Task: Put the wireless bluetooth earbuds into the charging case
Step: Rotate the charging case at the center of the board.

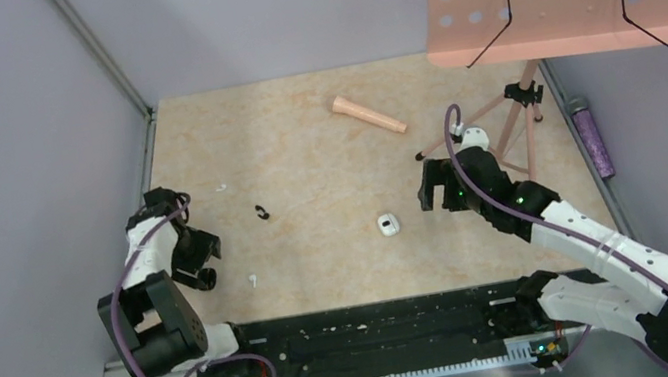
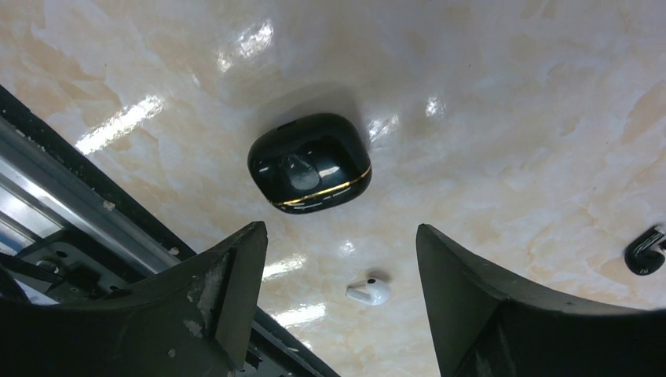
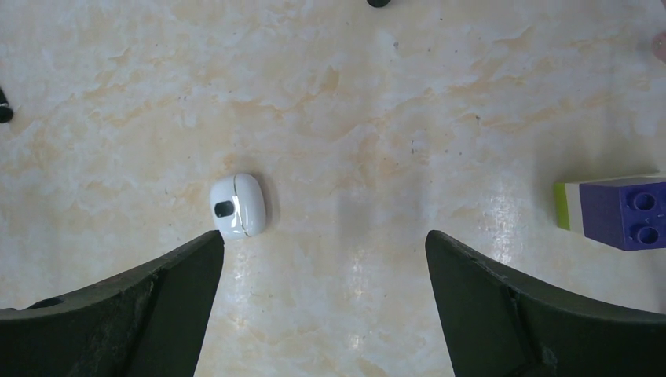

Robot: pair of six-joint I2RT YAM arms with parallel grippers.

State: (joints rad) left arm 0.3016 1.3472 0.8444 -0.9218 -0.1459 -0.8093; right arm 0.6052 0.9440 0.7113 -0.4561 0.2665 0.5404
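One white earbud [image 2: 369,291] lies on the table [image 2: 510,102] beside the left gripper [image 2: 339,236], whose fingers stand apart and touch nothing, near a black case [image 2: 310,162]. We judge the earbud light, rigid and slick. Its rounded head offers a better hold than its stem. The left arm crouches low, wrist tipped downward. The right gripper [image 3: 323,236], wide and empty, hovers beside the white charging case [image 3: 238,206].

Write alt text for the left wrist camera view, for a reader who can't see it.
A tiny white earbud lies on the marbled beige table, seen between the dark fingers of the open left pincer, touching neither. Beyond it sits a glossy black case with a gold line; a small black item is cut off at the right edge.
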